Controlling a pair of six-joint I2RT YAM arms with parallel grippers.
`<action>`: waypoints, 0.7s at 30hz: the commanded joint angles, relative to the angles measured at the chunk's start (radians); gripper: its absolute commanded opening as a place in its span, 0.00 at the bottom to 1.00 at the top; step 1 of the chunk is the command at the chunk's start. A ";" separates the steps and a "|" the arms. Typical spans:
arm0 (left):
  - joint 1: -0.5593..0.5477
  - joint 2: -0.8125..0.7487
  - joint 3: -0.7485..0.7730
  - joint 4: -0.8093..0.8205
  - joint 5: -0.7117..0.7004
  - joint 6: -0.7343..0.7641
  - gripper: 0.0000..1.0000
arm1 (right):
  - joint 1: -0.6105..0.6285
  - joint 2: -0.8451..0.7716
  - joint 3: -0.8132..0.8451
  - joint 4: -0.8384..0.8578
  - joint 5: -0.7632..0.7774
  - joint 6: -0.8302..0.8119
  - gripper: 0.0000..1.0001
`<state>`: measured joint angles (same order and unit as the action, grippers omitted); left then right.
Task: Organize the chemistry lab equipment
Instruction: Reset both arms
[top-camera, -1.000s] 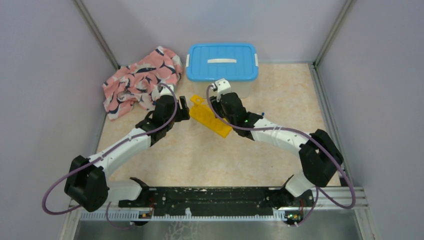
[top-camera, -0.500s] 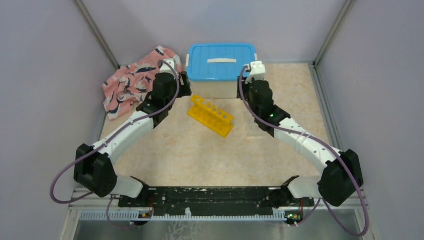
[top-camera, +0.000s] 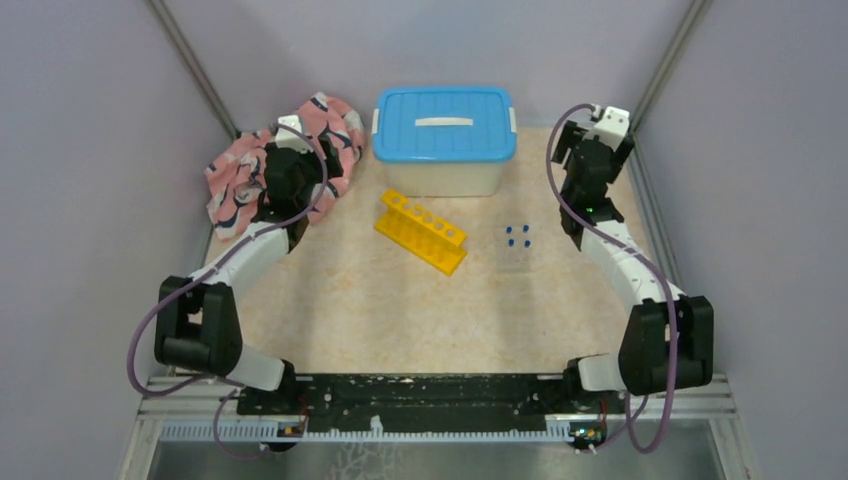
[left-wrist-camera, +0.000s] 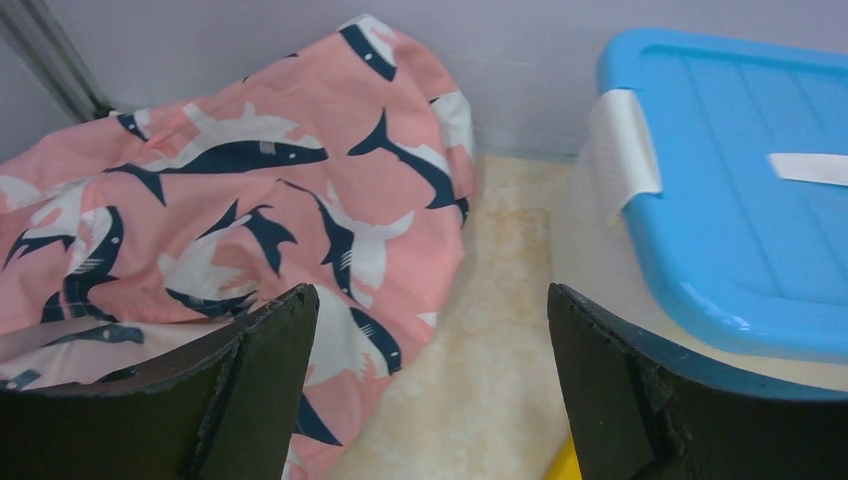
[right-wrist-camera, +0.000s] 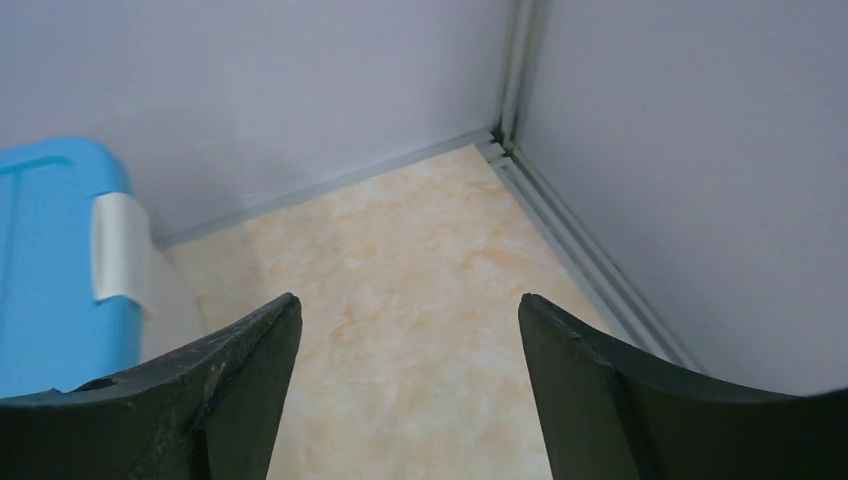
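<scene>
Two grippers stood open and empty, both toward the far side of the table (top-camera: 400, 310). The left gripper (left-wrist-camera: 430, 296) hung over the cloth (left-wrist-camera: 230, 190), its fingers (left-wrist-camera: 255, 390) spread, with the bin (left-wrist-camera: 720, 200) just to its right. The rack (top-camera: 421, 231) lay on the table in front of the bin, its long axis running far-left to near-right. It sat to the near right of the left gripper.

The tubes (top-camera: 517, 237) lay just right of the rack, apart from it. Only their blue caps showed clearly, so their long axis could not be told.

The right gripper (right-wrist-camera: 407, 300) faced the far right corner, jaws wide. The tubes lay to its near left, and the right arm was judged the nearer to them. Nothing stood between. The bin's right end was the closest obstacle.
</scene>
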<state>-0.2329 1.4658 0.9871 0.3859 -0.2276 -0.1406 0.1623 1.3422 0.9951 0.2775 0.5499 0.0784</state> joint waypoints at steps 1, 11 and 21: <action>0.072 0.023 -0.080 0.175 0.066 0.006 0.90 | -0.057 0.011 -0.031 0.116 -0.007 -0.004 0.84; 0.123 0.061 -0.228 0.396 0.120 0.076 0.89 | -0.071 0.060 -0.036 0.059 0.138 0.165 0.92; 0.126 0.080 -0.236 0.431 0.125 0.055 0.90 | -0.015 0.069 -0.085 0.110 0.293 0.264 0.99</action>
<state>-0.1104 1.5318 0.7540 0.7506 -0.1154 -0.0788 0.1173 1.4040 0.8963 0.3279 0.7361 0.2733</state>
